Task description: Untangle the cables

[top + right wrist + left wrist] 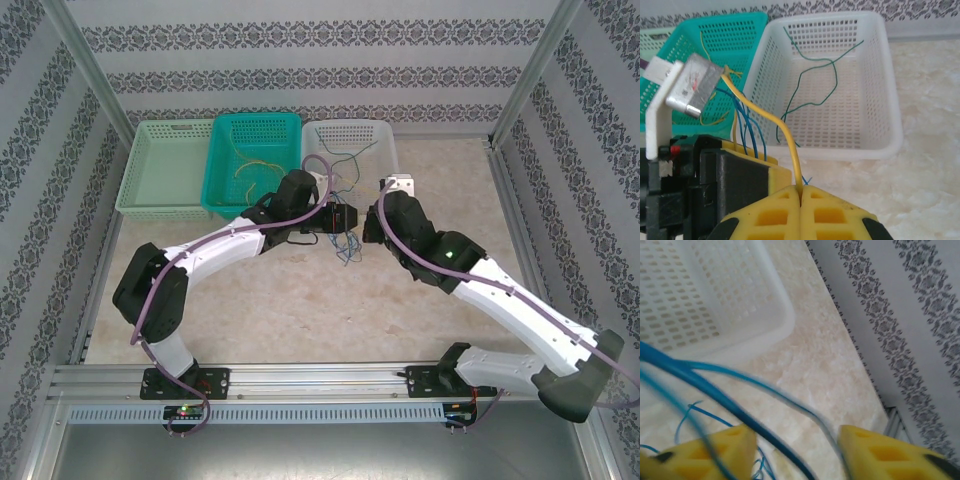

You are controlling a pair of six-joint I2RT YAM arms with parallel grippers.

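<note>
Three baskets stand side by side at the far edge of the table (pixel 300 310). The light green basket (pixel 135 170) is on the left and the teal basket (pixel 215 165) is in the middle. The white basket (pixel 385 135) is on the right. From the top camera, loose yellow cables (pixel 250 170) lie in the teal one, and the two arms meet just in front of the teal and white baskets. A small heap of blue cables (pixel 345 248) lies on the table below the grippers.

The right wrist camera adds what the overhead view cannot resolve. A thin green cable (pixel 833 75) curls across the floor of the white basket. The right gripper (pixel 801 189) has its yellow fingers pressed together on a single yellow cable (pixel 785 132), which arcs up and to the left from the pinch. Blue strands rise beside it, next to the other arm's yellow finger.

The left wrist camera shows the left gripper (pixel 795 432) with its fingers spread. Blurred blue cables run through the gap between them and over the left finger (pixel 715 450), above the table beside a corner of the white basket.
</note>
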